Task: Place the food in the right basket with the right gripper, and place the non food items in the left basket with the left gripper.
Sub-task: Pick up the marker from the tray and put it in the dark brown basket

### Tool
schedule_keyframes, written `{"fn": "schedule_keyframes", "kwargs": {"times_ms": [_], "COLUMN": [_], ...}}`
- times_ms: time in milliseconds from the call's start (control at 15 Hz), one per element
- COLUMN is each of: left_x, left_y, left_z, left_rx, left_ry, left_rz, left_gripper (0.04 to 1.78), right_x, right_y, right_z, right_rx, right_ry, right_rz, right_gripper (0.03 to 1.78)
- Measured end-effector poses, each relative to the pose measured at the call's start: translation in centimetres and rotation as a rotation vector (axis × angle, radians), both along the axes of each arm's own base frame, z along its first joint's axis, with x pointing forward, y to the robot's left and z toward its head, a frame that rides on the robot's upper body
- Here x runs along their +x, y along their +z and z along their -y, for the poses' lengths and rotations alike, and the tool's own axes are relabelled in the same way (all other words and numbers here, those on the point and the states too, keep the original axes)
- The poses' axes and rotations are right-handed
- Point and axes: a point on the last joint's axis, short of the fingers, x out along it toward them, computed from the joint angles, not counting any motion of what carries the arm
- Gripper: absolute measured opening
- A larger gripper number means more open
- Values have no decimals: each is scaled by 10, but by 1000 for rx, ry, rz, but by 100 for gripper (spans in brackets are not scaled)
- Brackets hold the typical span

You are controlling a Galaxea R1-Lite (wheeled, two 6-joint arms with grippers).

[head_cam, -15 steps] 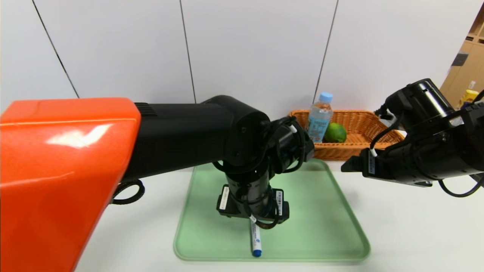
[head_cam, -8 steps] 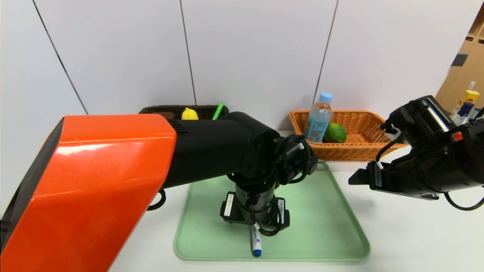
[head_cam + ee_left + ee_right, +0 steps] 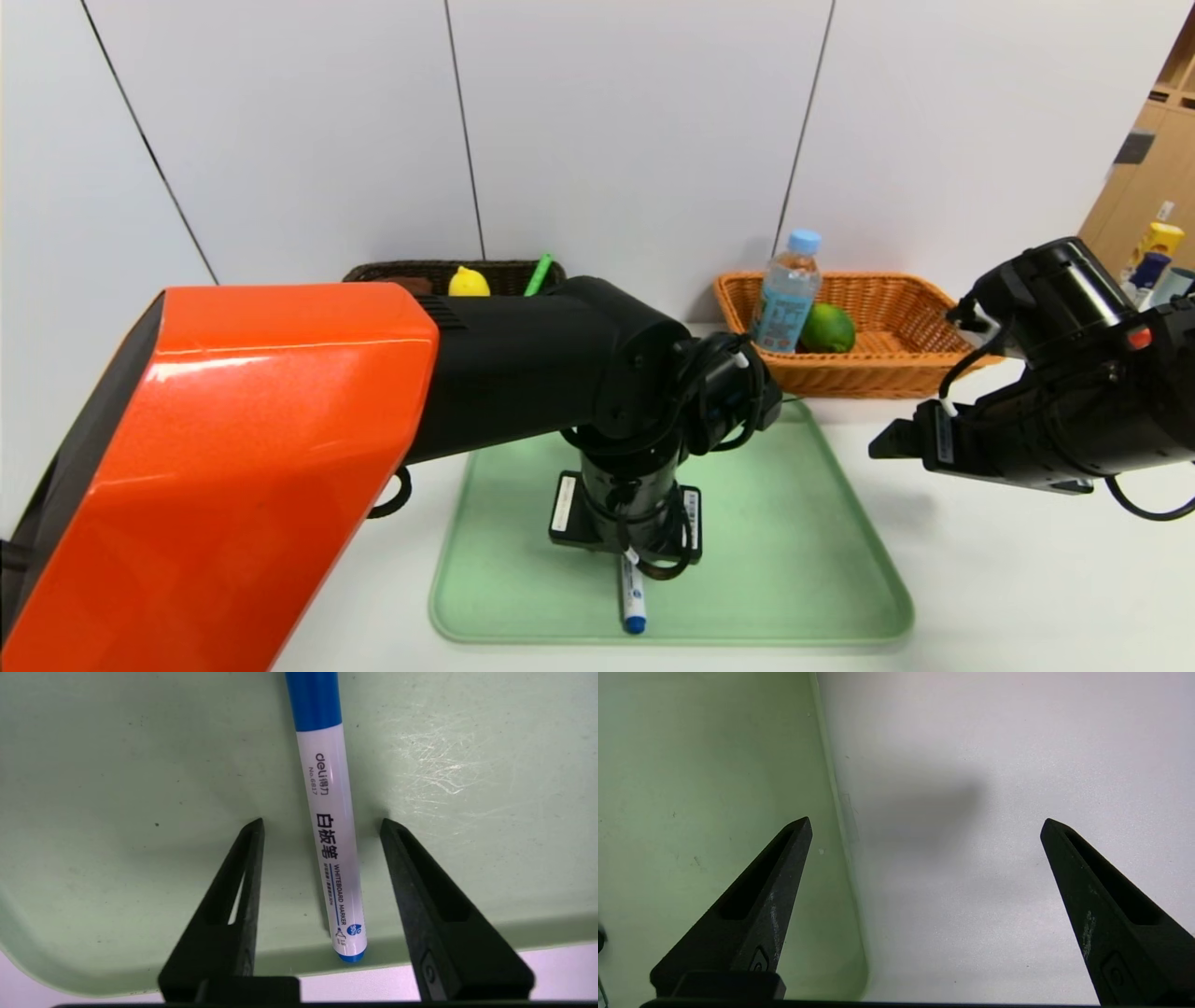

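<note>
The blue-capped white marker [image 3: 633,597] [image 3: 334,858] lies on the green tray [image 3: 794,560] near its front edge. My left gripper [image 3: 322,822] points down over it and is open. One finger is on each side of the marker's barrel, with a gap on both sides. The dark left basket [image 3: 504,275] at the back holds the yellow lemon [image 3: 469,282] and the green spoon handle [image 3: 539,273]. The orange right basket [image 3: 896,373] holds the water bottle [image 3: 787,294] and the lime [image 3: 827,329]. My right gripper [image 3: 882,443] [image 3: 925,821] hovers wide open and empty over the tray's right edge.
The left arm's orange shell [image 3: 233,448] hides much of the table's left side. A white wall stands close behind both baskets. A wooden shelf with bottles [image 3: 1153,247] is at the far right. Bare white tabletop [image 3: 1027,579] lies right of the tray.
The left arm has come down over the marker, and the dark basket now shows behind it. The right arm has drawn back to the right and a little lower.
</note>
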Motion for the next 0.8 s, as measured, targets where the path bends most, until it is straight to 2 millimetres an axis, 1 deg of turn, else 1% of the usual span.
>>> {"fn": "schedule_keyframes", "kwargs": {"times_ms": [67, 133, 200, 333, 533, 667, 733, 800], "left_x": [0, 0, 0, 0, -1, -3, -3, -2], "left_y": [-1, -1, -2, -2, 0, 10, 20, 34], "left_z": [0, 1, 1, 2, 1, -3, -6, -10], "left_rx": [6, 8, 9, 11, 13, 0, -28, -69], "left_ry": [0, 0, -2, -4, -4, -5, -5, -1], "left_rz": [5, 8, 7, 7, 15, 42, 69, 106], "left_gripper": [74, 33, 17, 17, 17, 17, 17, 17], "right_x": [0, 2, 3, 4, 2, 1, 0, 0], "right_y": [1, 3, 3, 4, 3, 4, 4, 5], "right_z": [0, -1, -1, -1, -1, -1, 0, 0], "right_rx": [3, 10, 17, 26, 26, 28, 28, 29], "right_ry": [0, 1, 2, 6, 7, 7, 6, 5], "right_rz": [9, 34, 55, 85, 84, 89, 90, 93], "right_gripper": [169, 169, 169, 169, 169, 169, 170, 170]}}
